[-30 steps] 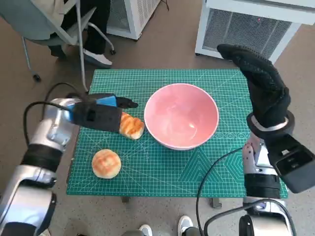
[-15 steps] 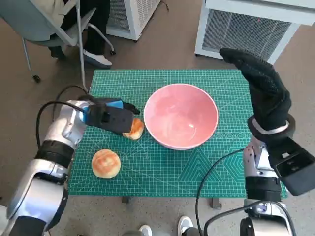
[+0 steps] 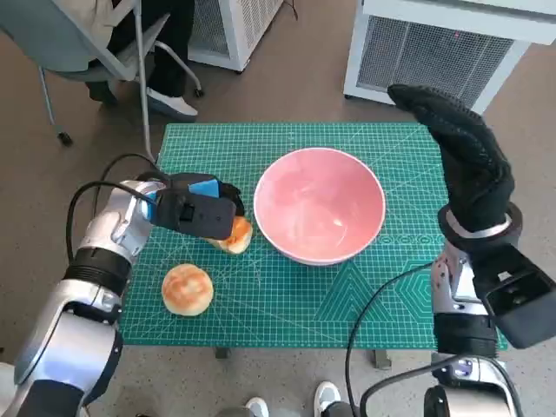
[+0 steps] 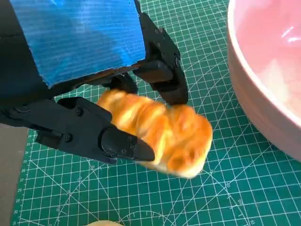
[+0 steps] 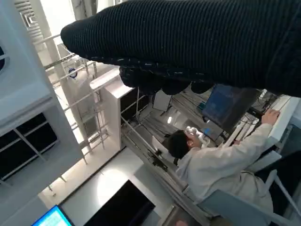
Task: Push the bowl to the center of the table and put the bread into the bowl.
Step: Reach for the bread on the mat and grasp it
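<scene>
Grasping the glazed bread roll [image 4: 160, 134], the left hand [image 3: 198, 212] sits left of the pink bowl [image 3: 320, 205]; right hand [image 3: 465, 156] raised, released.

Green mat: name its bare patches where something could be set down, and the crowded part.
Bare: the green mat between the pink bowl and the front and right edges. Crowded: left side, where the left hand grips a bread near the round bun.

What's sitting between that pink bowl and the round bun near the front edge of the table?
Only bare green mat lies between the pink bowl and the round bun, as the head view shows. The left hand with its longer bread sits beside that stretch.
</scene>
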